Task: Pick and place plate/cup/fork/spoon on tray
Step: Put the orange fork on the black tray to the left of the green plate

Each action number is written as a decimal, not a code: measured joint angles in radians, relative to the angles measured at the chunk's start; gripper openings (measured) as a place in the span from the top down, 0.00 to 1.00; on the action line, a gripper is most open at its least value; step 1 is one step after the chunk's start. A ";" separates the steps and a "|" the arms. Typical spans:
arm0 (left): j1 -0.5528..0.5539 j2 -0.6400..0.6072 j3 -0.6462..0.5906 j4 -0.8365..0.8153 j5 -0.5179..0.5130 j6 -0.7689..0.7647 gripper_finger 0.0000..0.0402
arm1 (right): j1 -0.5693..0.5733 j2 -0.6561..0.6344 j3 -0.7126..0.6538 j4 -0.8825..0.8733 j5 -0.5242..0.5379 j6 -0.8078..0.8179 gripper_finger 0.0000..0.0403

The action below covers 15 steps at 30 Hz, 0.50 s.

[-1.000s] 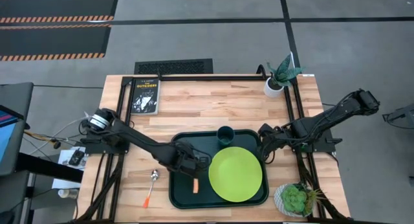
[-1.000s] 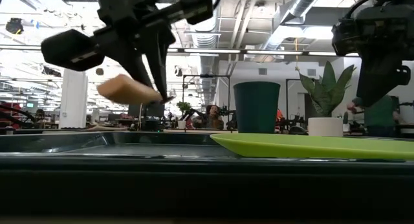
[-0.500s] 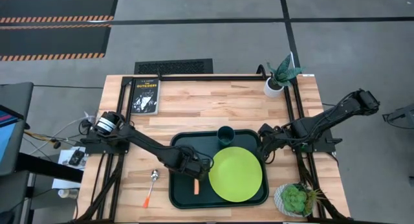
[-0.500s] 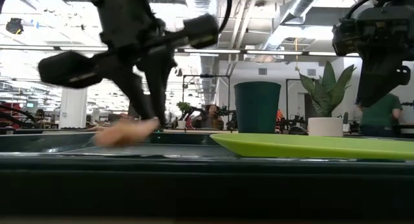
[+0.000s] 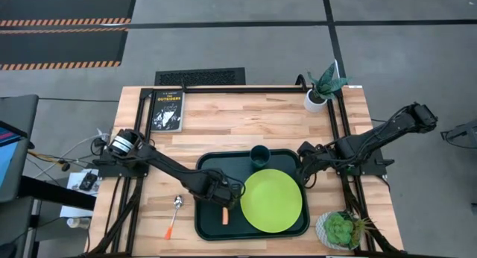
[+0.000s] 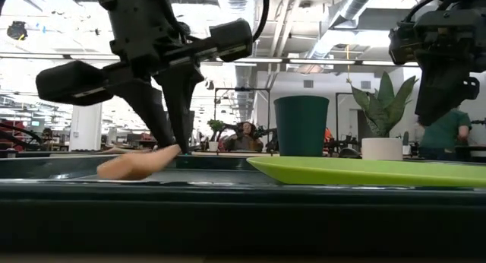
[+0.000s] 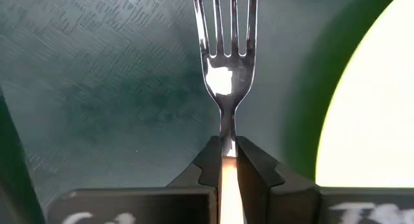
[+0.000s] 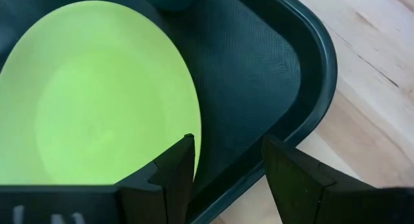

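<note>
The dark green tray (image 5: 205,168) holds the lime-green plate (image 5: 271,200) on its right half and the teal cup (image 5: 260,155) at its far rim. My left gripper (image 5: 223,195) is over the tray's left half, shut on the fork (image 7: 224,36), whose pale orange handle (image 5: 225,215) points toward the near edge. The spoon (image 5: 176,213) lies flat on the table left of the tray. My right gripper (image 5: 304,168) is open and empty above the tray's right rim (image 8: 317,75), beside the plate (image 8: 97,94). My left gripper pinches the fork's narrow neck (image 7: 226,134), where the silver metal meets the orange handle, between its two fingers. The fingers come from above, pointing down, and lie across the fork. The fork slants, with its handle end (image 6: 130,166) down at the tray floor.
A black book (image 5: 167,109) lies at the table's far left. A white pot with a spiky plant (image 5: 319,92) stands at the far right corner, and a succulent pot (image 5: 341,230) at the near right corner. People show in the room beyond the table.
My left gripper has gone down toward the tray floor with the fork. The fork's orange handle end, held well above the tray a second ago, has dropped to the tray floor. My right arm has kept still.
</note>
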 joint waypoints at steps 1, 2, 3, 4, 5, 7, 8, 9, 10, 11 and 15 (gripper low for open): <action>0.000 0.003 0.000 0.000 0.001 -0.002 0.97 | 0.000 0.000 0.000 0.000 0.000 0.000 0.49; 0.000 0.004 0.000 0.000 0.001 -0.004 0.97 | 0.000 0.000 0.000 -0.001 0.000 0.000 0.49; 0.000 0.003 0.000 0.004 0.000 -0.005 0.97 | 0.000 0.000 0.000 -0.002 0.000 0.001 0.49; 0.003 0.003 0.000 0.008 -0.005 -0.007 0.97 | 0.000 0.000 0.000 -0.004 0.000 0.002 0.49; 0.005 0.003 0.000 0.003 -0.010 -0.012 0.97 | 0.000 0.000 0.000 -0.004 0.000 0.002 0.49; 0.009 0.003 0.000 -0.010 -0.011 -0.016 0.97 | 0.000 0.000 0.000 -0.004 0.002 0.002 0.49; 0.010 0.003 0.000 -0.004 -0.008 -0.016 0.97 | 0.000 0.000 0.000 -0.004 0.007 0.002 0.49; 0.010 0.003 0.000 0.000 -0.004 -0.014 0.97 | 0.000 0.000 0.000 -0.004 0.014 0.002 0.49; 0.010 0.003 0.000 -0.003 -0.003 -0.011 0.97 | 0.000 0.000 0.000 -0.004 0.020 0.002 0.49; 0.010 0.003 0.000 -0.005 -0.003 -0.010 0.97 | 0.000 0.000 0.000 -0.004 0.023 0.002 0.49; 0.009 0.003 0.000 -0.014 -0.001 -0.012 0.97 | 0.000 0.000 0.000 -0.004 0.023 0.002 0.49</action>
